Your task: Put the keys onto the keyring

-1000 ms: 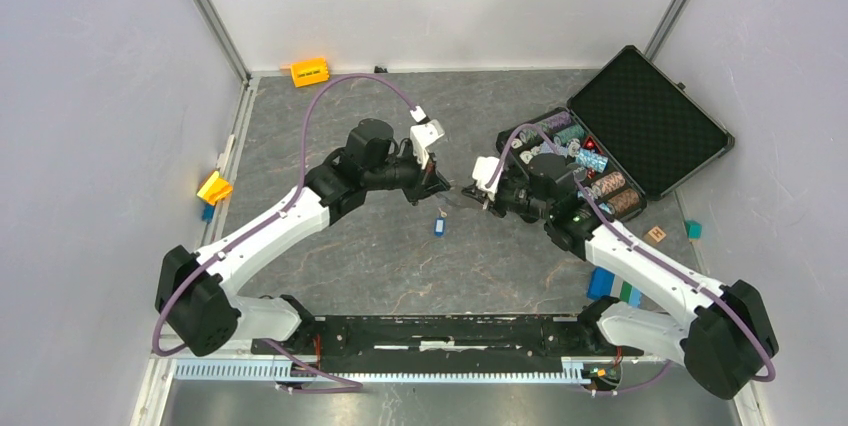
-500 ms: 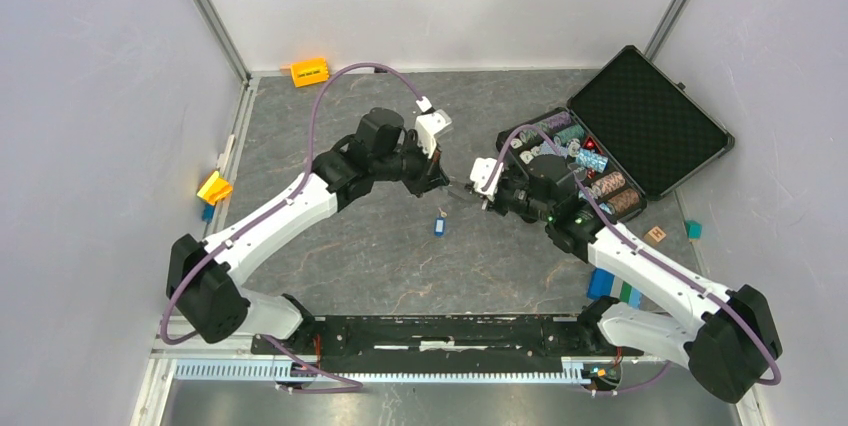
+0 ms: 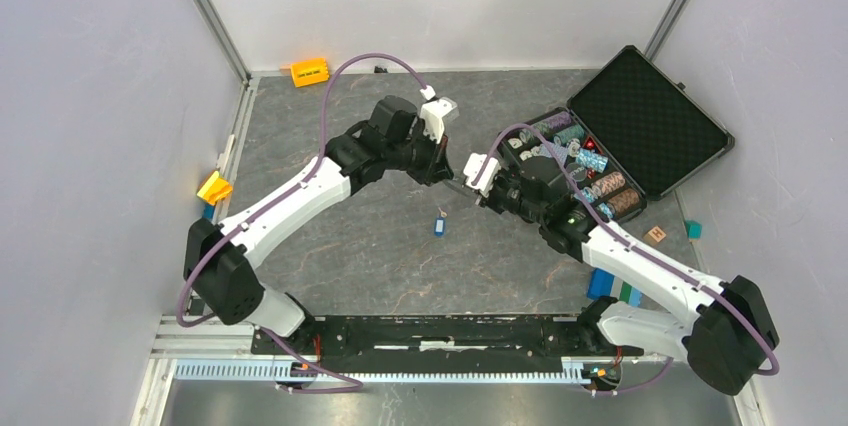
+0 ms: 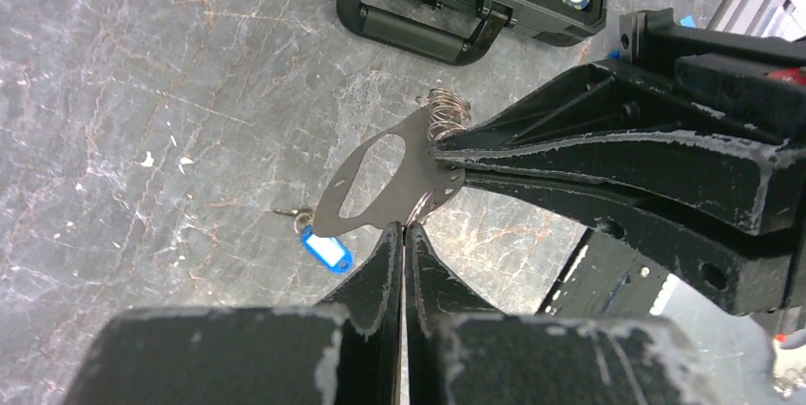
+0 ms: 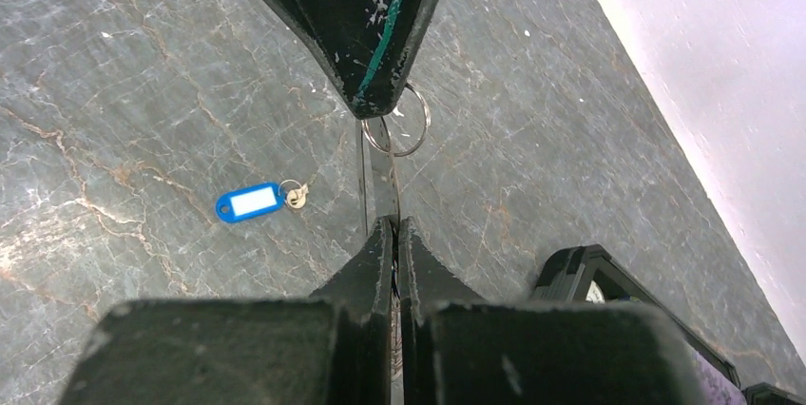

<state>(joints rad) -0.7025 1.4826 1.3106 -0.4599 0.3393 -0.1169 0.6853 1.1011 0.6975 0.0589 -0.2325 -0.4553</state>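
Having been carried together toward the far side, the left pincer (image 4: pixel 403 226) and right pincer (image 5: pixel 393 220) are kept clamped on the metal tag (image 4: pixel 380 177) of the keyring (image 4: pixel 447 115), while the blue-tagged key (image 3: pixel 439 225) is left unthreaded on the worktop (image 3: pixel 350 256).

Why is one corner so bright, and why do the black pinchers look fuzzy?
Right wrist view: the top right corner is washed out pinkish white; its own fingers blur up close, the blue tag is sharp. Left wrist view: fingers soft, flat metal tag crisp. Top view: even light.
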